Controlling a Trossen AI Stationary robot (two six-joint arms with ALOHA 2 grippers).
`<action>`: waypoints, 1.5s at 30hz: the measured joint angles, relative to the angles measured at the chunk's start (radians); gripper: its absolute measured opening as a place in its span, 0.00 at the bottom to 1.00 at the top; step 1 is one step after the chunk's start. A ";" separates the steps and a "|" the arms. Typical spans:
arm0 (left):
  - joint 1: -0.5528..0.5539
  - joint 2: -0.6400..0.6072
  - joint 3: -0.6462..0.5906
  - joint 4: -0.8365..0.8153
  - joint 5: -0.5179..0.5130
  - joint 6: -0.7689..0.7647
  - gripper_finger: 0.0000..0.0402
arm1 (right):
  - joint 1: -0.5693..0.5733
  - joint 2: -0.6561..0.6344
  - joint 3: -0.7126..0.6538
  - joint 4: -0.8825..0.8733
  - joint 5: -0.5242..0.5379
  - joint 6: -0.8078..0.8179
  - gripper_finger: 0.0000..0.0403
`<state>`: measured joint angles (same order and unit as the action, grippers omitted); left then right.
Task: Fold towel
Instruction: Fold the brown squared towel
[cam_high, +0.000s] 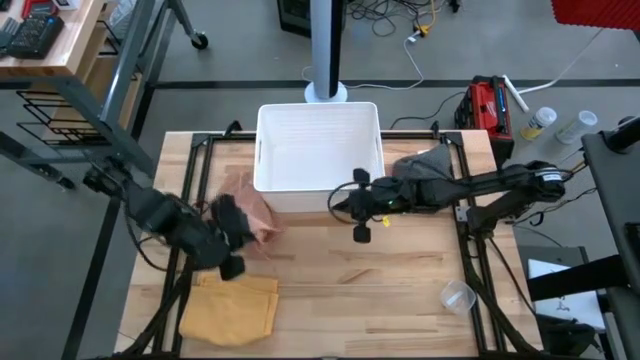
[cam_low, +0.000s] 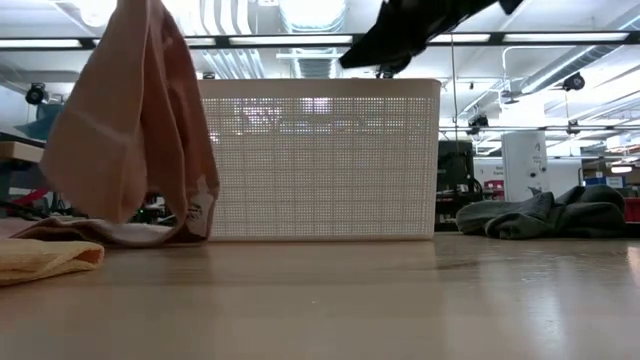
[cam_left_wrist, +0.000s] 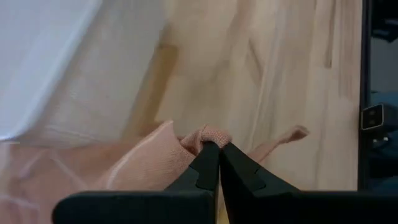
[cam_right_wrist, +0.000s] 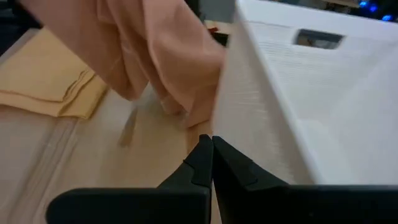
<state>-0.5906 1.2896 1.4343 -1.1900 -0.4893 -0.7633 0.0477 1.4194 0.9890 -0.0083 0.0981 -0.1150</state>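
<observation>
Pink towel (cam_low: 135, 130) hung from the left claw (cam_left_wrist: 217, 149), whose fingers were pinched shut on a fold of it, just beside the white basket (cam_high: 318, 150). The low view showed its hem touching the worktop (cam_low: 350, 300). The right claw (cam_right_wrist: 211, 146) hovered closed and empty at the basket's front wall; a folded yellow towel (cam_high: 230, 308) lay near the left claw.

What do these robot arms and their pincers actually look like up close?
Both arms are slim, black and jointed, with dark cables alongside. The right arm carries a small yellow mark near the right gripper. The left gripper ends in two flat, tapered black fingers on a wide black bar.
</observation>
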 joint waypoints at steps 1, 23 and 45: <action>-0.005 0.025 -0.002 0.006 0.001 -0.017 0.00 | 0.010 0.019 0.000 0.015 -0.001 0.000 0.00; -0.116 0.304 0.099 0.052 -0.204 -0.143 0.00 | 0.159 0.057 -0.001 0.067 0.264 -0.147 0.00; -0.162 0.333 0.173 0.070 -0.209 -0.109 0.00 | 0.187 -0.025 -0.017 -0.005 0.182 -0.135 0.00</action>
<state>-0.7521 1.6222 1.6073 -1.1202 -0.6979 -0.8727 0.2350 1.3939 0.9722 -0.0131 0.2802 -0.2502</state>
